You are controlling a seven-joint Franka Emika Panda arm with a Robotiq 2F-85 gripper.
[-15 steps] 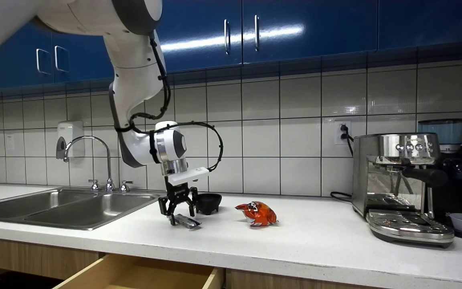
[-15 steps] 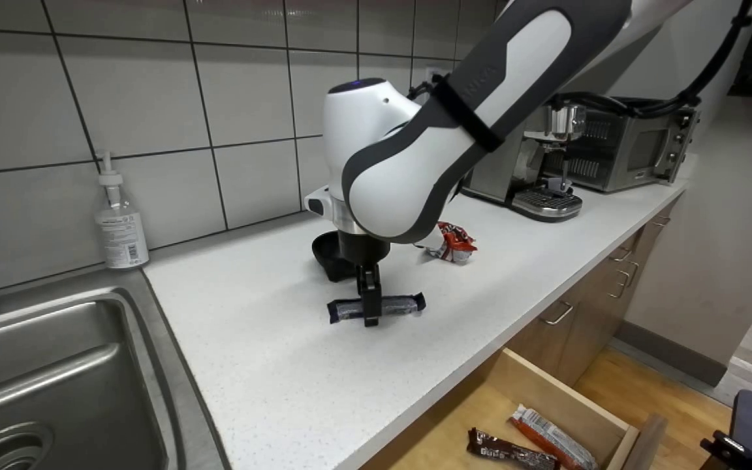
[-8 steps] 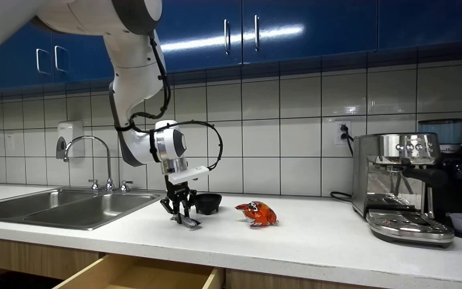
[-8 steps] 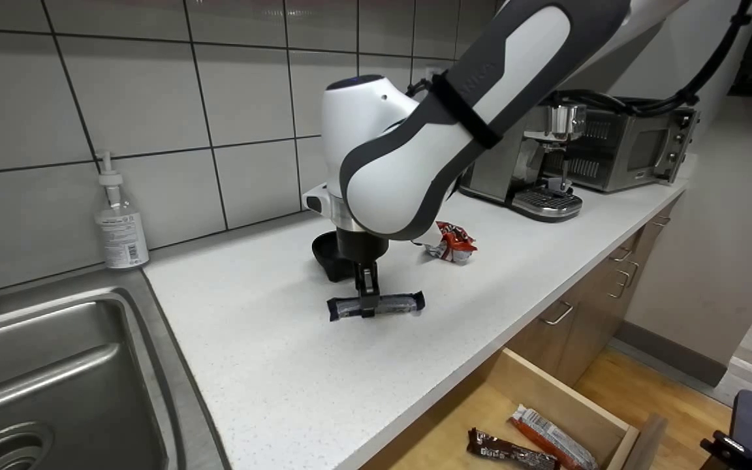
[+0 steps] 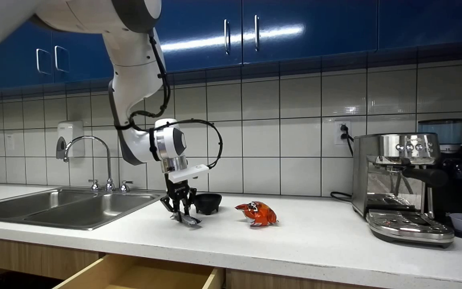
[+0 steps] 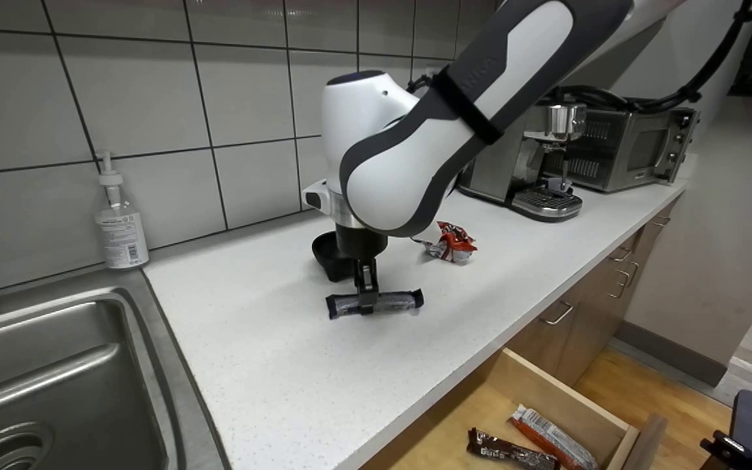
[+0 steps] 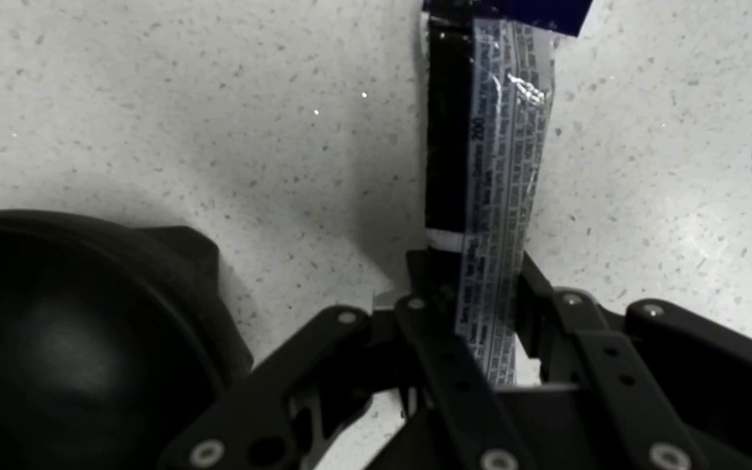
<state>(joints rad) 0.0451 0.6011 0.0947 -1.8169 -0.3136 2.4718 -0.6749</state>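
Wrapped bar (image 7: 487, 183) looks light and stiffish under slick film, so mid-length is probably the spot to grab, not the flimsy-looking ends. Wrist view, left to right: black bowl (image 7: 89, 326) lower left, then the bar right of centre, dark stripe first, silvery fine print next, claw (image 7: 474, 284) clamped on it. Can't tell if it's touching the counter (image 6: 271, 378).

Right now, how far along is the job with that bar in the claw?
Looks done: the grip, with the claw clamped on the bar. In hand: the bar, on or barely above the counter; I can't tell which. Probably left: raising it well clear and releasing it, perhaps into the open drawer, where a brown packet and an orange packet lie.
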